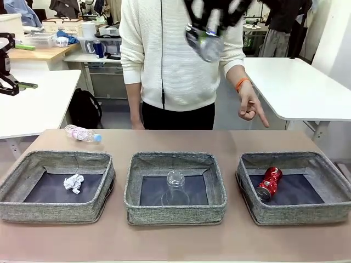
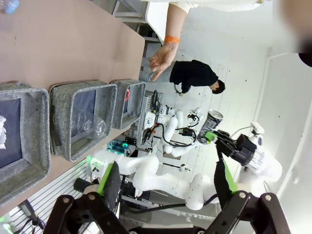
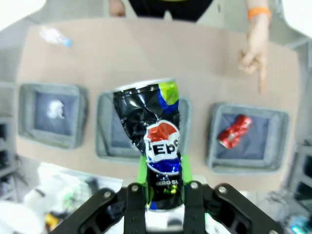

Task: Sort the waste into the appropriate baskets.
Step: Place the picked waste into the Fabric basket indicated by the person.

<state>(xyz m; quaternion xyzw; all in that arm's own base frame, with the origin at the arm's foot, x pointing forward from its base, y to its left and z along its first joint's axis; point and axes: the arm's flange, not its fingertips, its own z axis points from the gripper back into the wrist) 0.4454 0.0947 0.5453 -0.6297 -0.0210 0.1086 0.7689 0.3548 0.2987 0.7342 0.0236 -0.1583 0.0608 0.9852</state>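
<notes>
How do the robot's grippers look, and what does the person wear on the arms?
Each gripper, left and right, is black with green pads on two fingers; the far arm is white. The person wears a white knit sweater and an orange wristband.

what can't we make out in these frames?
- Front view: right gripper and its black can are motion-blurred and cut by the top edge.
- Right wrist view: can hides the middle basket's contents.
- Left wrist view: paper ball cut by the left edge.
</notes>
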